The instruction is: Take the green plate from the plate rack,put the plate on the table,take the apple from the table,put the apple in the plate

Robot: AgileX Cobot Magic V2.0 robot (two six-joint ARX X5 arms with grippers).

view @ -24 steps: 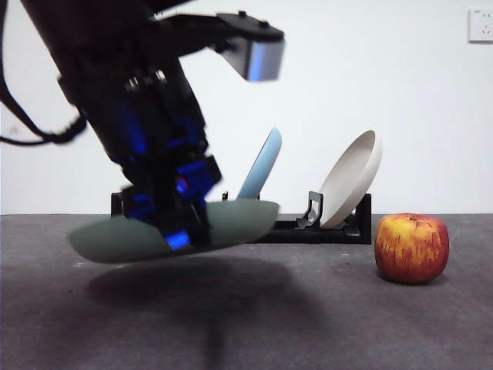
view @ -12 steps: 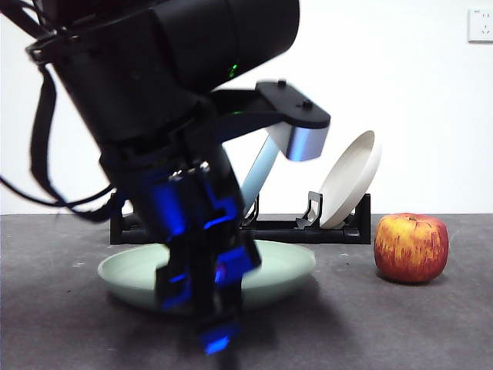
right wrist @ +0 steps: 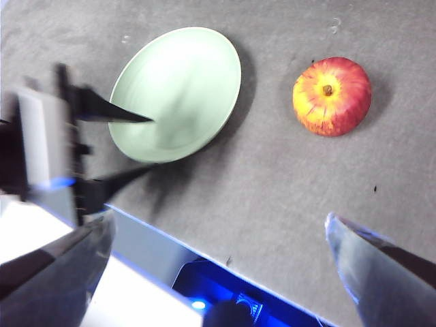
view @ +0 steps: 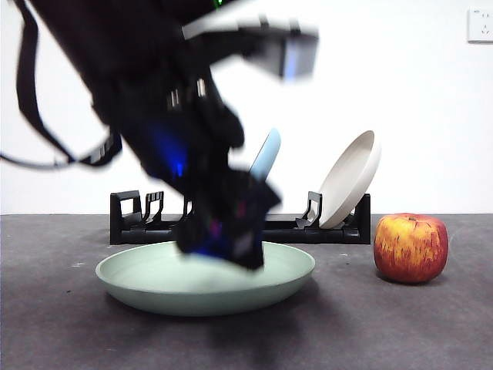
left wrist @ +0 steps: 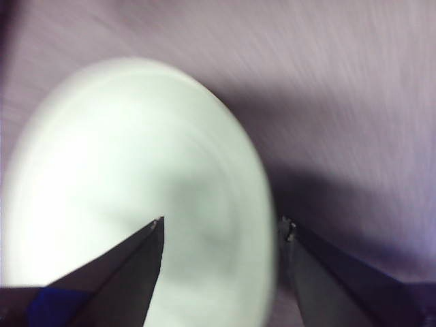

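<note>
The green plate [view: 154, 281] lies flat on the table [view: 370, 324] in front of the plate rack [view: 308, 229]. My left gripper [view: 227, 247] hovers blurred just above the plate's front rim, open and holding nothing. In the left wrist view the plate [left wrist: 136, 170] fills most of the frame's left side, its rim running between the spread jaws of the left gripper [left wrist: 221, 228]. The apple [view: 410, 247] stands on the table to the right of the plate, apart from it. My right gripper [right wrist: 219, 218] is open high above, looking down on the plate [right wrist: 184, 88], the apple [right wrist: 332, 96] and the left gripper [right wrist: 151, 144].
A blue plate [view: 266, 158] and a beige plate [view: 350, 179] lean upright in the rack behind. A wall socket [view: 480, 25] sits at the top right. The left arm's dark bulk covers the upper left of the front view.
The left gripper carried the green plate down onto the table, let go of it and still hovers just above its front rim. The apple has not moved.
</note>
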